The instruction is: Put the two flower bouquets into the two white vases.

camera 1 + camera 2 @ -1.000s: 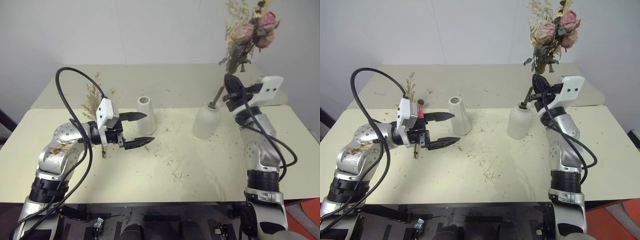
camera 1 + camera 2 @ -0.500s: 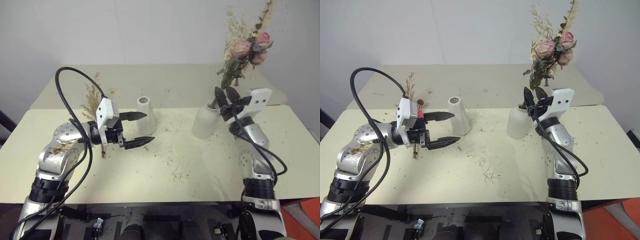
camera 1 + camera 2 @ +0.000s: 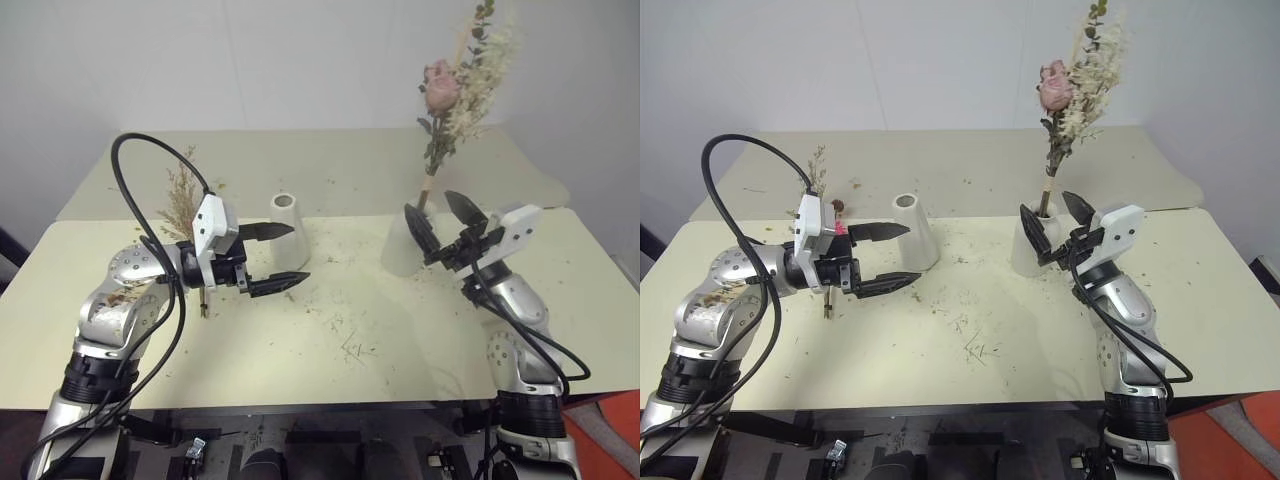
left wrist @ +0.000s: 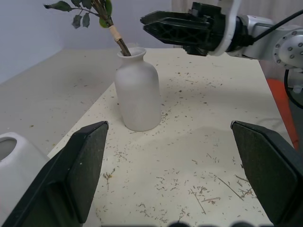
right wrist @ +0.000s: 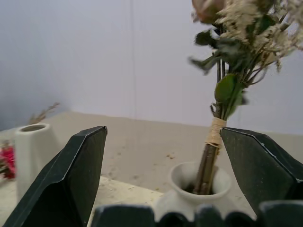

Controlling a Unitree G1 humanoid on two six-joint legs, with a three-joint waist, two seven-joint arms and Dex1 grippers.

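the table (image 3: 330, 350) is carrying everything. the cream-and-rose bouquet (image 3: 452, 85) is standing in the rounded vase (image 3: 402, 246) at right. the right gripper (image 3: 448, 228) is sitting released just near of that vase, holding nothing. the left gripper (image 3: 272, 258) is hanging released beside the slim vase (image 3: 290, 228) at centre. the tan-grass bouquet (image 3: 182, 200) is lying far left, behind the left arm.

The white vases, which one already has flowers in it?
The wider, rounded vase near the right claw holds the rose bouquet. The slim conical vase stands empty.
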